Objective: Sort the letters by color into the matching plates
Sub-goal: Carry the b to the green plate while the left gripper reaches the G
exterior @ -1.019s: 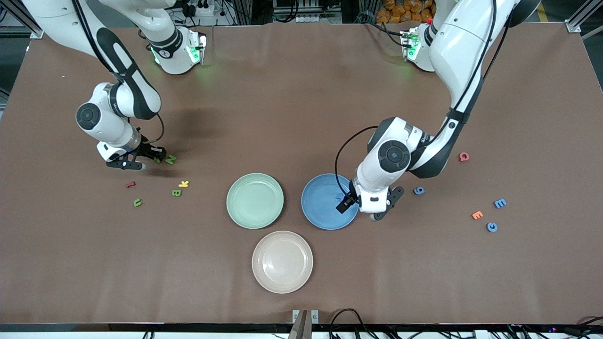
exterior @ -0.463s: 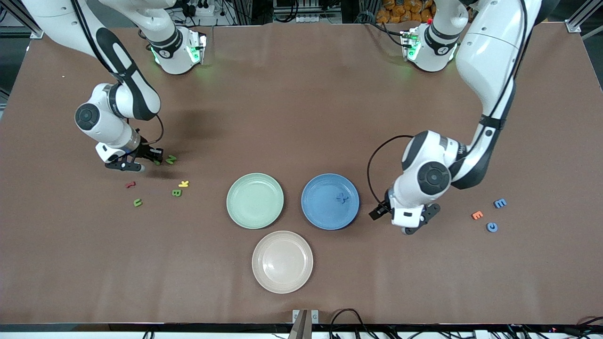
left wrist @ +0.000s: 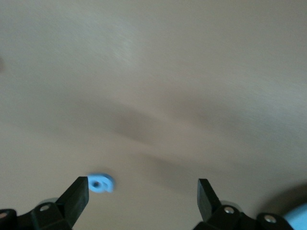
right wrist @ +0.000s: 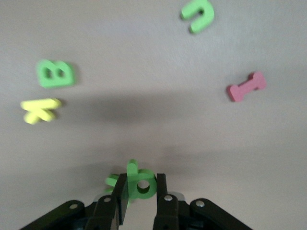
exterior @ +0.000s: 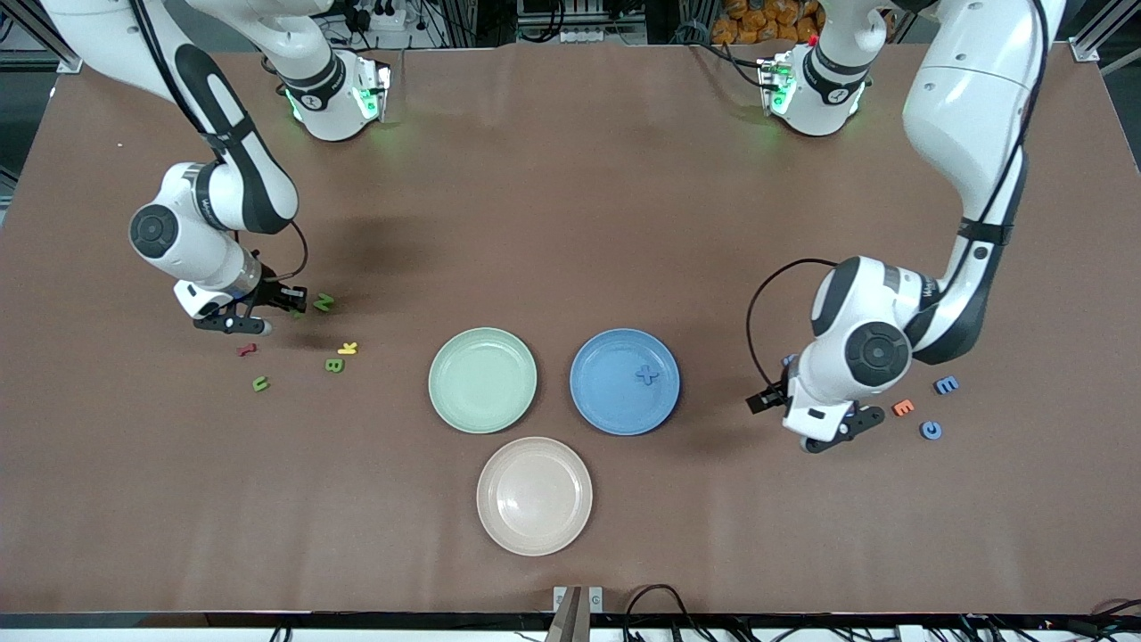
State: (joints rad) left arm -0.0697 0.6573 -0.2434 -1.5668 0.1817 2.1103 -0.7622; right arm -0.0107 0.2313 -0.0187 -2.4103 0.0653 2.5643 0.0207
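Observation:
My right gripper (right wrist: 141, 176) is shut on a green letter (right wrist: 144, 186), low over the table, with a second green letter (right wrist: 111, 182) on the table near it. In the front view that gripper (exterior: 292, 303) sits beside the green N (exterior: 324, 302). A green B (right wrist: 56, 73), a yellow K (right wrist: 40, 109), a green U (right wrist: 199, 15) and a red letter (right wrist: 246, 87) lie close by. The mint green plate (exterior: 482, 380) holds nothing. A blue cross-shaped letter (exterior: 647, 374) lies in the blue plate (exterior: 615, 401). My left gripper (left wrist: 142, 184) is open over bare table, a blue letter (left wrist: 100, 183) near one finger.
A beige plate (exterior: 534, 496) lies nearer the front camera than the two coloured plates. An orange E (exterior: 903, 407), a blue E (exterior: 946, 385) and a blue C (exterior: 931, 430) lie beside the left hand (exterior: 820, 434), toward the left arm's end.
The left arm swung from over the blue plate toward its own end, leaving the blue cross letter in that plate. The right gripper finished closing on the green letter and shifted slightly.

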